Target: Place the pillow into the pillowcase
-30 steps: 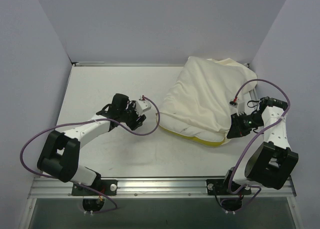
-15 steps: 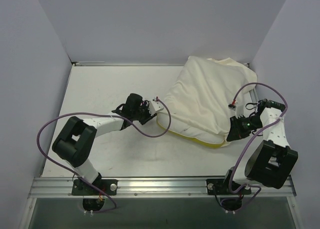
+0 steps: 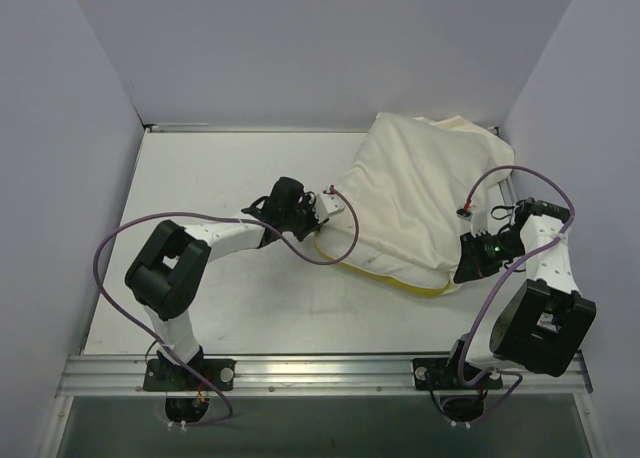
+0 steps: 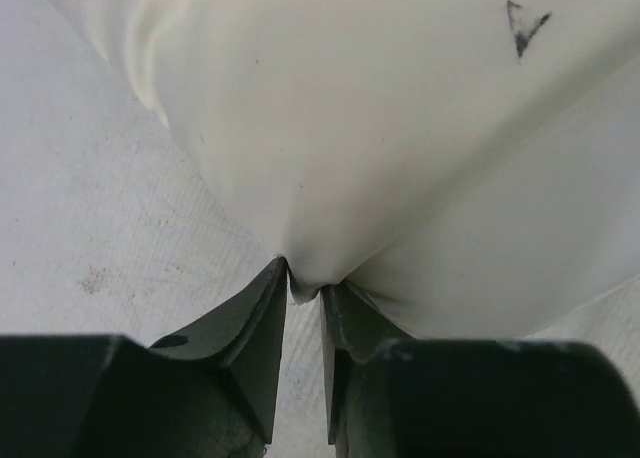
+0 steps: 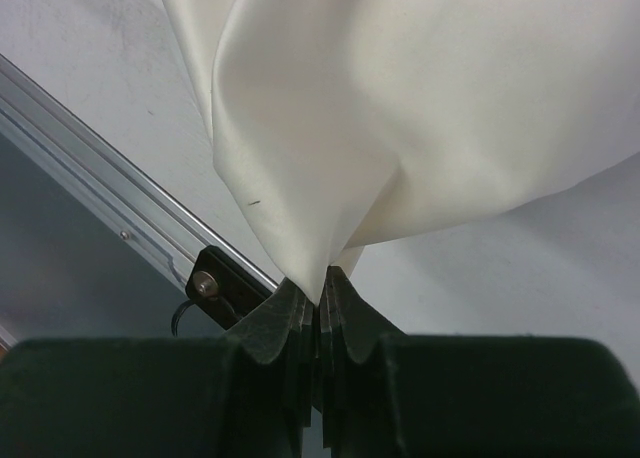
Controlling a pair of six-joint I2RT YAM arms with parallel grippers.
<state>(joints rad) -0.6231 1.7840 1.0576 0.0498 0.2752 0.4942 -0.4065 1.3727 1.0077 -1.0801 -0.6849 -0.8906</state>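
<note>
The cream pillowcase (image 3: 420,188) lies bulging at the back right of the table, pulled over the pillow. Only a yellow strip of the pillow (image 3: 395,275) shows along the near edge. My left gripper (image 3: 325,218) is at the pillowcase's left corner. In the left wrist view the gripper (image 4: 303,278) is shut on a small fold of the pillowcase (image 4: 380,128). My right gripper (image 3: 466,268) holds the near right corner. Its jaws (image 5: 325,278) are shut tight on the pillowcase (image 5: 400,108), which rises from them in folds.
The white table (image 3: 220,178) is walled on the left, back and right. An aluminium rail (image 3: 320,363) runs along the near edge. The same rail (image 5: 100,168) and a black bracket (image 5: 225,283) sit close beside the right gripper. Purple cables loop from both arms.
My left arm has swung right across the table to the pillowcase's left corner, and its jaws have closed onto the cloth. The right arm and the pillowcase have barely moved.
</note>
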